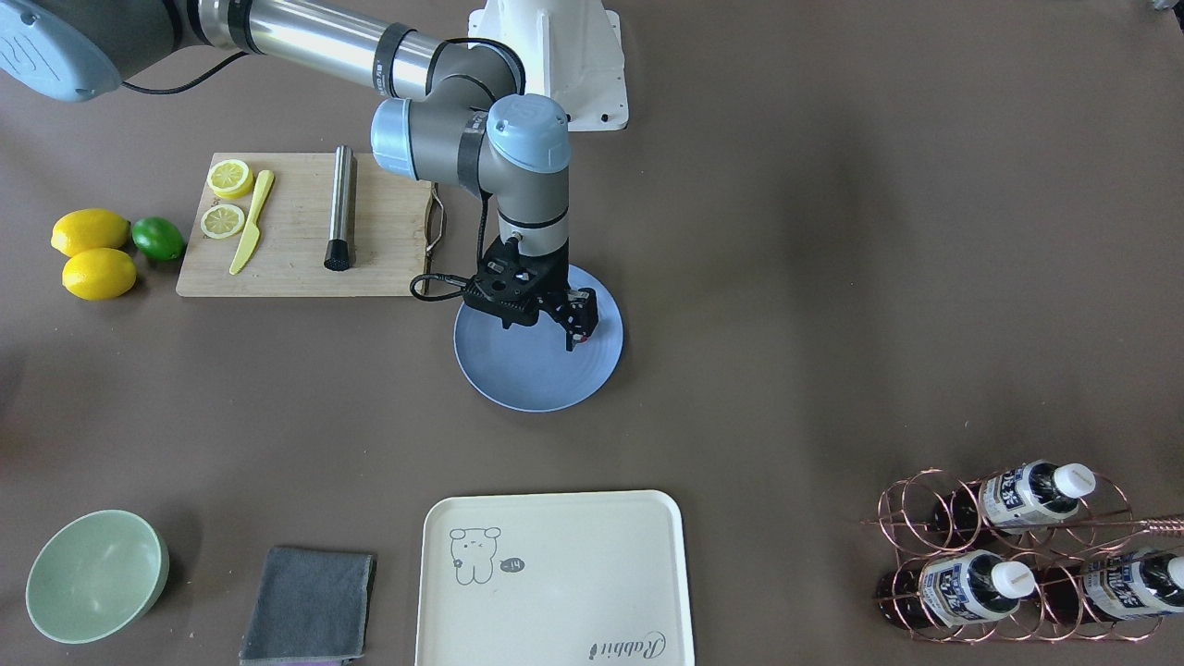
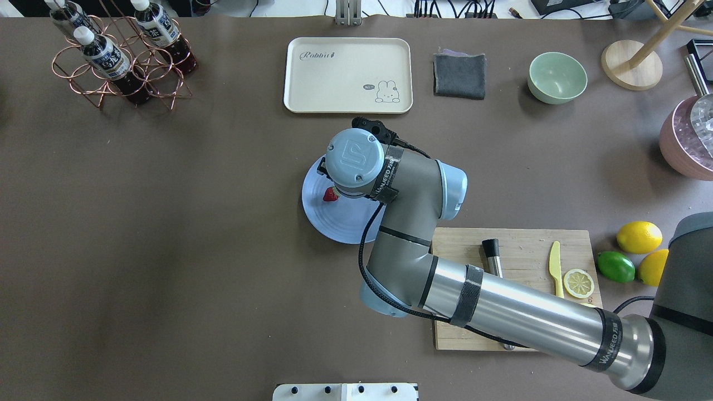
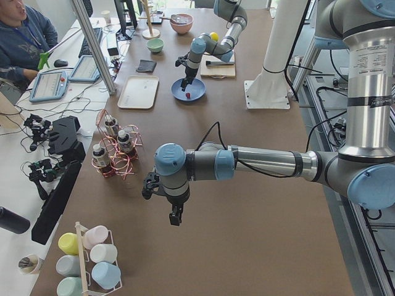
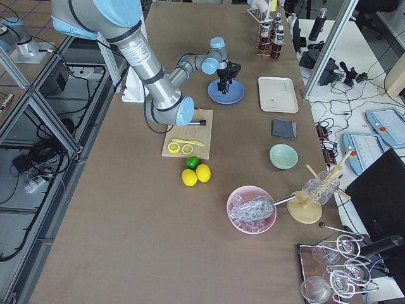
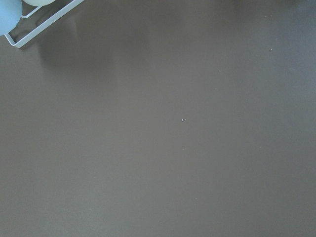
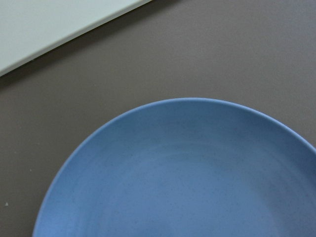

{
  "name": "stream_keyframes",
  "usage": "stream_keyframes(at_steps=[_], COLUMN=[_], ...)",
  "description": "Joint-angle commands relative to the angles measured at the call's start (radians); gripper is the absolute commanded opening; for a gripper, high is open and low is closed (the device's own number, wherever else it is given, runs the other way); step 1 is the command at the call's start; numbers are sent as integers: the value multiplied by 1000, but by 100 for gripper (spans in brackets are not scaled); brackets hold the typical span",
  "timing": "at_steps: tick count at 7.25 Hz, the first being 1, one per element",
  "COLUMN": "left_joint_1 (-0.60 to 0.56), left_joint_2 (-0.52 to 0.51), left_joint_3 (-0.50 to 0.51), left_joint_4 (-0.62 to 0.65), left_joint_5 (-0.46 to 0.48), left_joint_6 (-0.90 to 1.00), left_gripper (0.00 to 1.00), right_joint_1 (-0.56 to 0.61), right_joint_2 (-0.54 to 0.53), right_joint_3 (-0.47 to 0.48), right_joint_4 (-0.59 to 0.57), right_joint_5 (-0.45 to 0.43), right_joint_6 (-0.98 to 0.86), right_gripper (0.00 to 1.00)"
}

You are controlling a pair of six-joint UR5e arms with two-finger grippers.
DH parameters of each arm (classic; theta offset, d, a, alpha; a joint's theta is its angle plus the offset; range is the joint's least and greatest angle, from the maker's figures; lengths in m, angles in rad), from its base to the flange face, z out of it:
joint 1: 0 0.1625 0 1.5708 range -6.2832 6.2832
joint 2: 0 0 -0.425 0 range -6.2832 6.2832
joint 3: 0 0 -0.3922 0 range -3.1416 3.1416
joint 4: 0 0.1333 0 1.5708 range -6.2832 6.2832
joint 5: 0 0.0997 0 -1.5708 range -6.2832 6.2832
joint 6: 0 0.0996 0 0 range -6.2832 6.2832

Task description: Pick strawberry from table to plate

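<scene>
The round light-blue plate (image 1: 527, 379) lies on the brown table (image 1: 786, 277) beside the cutting board. My right gripper (image 1: 580, 335) hangs over the plate's side, its fingers close together on the small red strawberry (image 1: 582, 341). From overhead the strawberry (image 2: 331, 194) peeks out under the wrist, just over the plate (image 2: 334, 228). The right wrist view holds only the bare plate (image 6: 197, 173), with no fingers or berry. My left gripper (image 3: 176, 217) hovers above bare table far off and shows only in the exterior left view, so I cannot tell its state.
A wooden cutting board (image 1: 296, 231) carries lemon slices, a yellow knife and a metal muddler. Two lemons (image 1: 92, 252) and a lime (image 1: 158, 238) lie beside it. A cream tray (image 1: 555, 578), grey cloth (image 1: 310, 606), green bowl (image 1: 95, 575) and bottle rack (image 1: 1017, 555) line the far edge.
</scene>
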Motion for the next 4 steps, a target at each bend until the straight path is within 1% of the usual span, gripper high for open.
stream_keyframes(at_steps=[1, 2, 3, 4], left_joint_1=[0, 0, 0, 0], left_joint_2=[1, 2, 8, 17], left_joint_3=[0, 0, -2, -2], left_joint_4=[0, 0, 0, -2], left_joint_5=[0, 0, 0, 0], left_joint_6=[0, 0, 0, 0], left_gripper=[99, 99, 99, 99], right_joint_1=[94, 163, 235, 302], right_joint_2=[-7, -35, -115, -201], right_joint_3=[89, 142, 202, 256], right_joint_4=[-114, -176, -186, -186], right_joint_5=[109, 185, 264, 298], right_joint_6=[-66, -153, -268, -421], right_gripper=[100, 100, 100, 100])
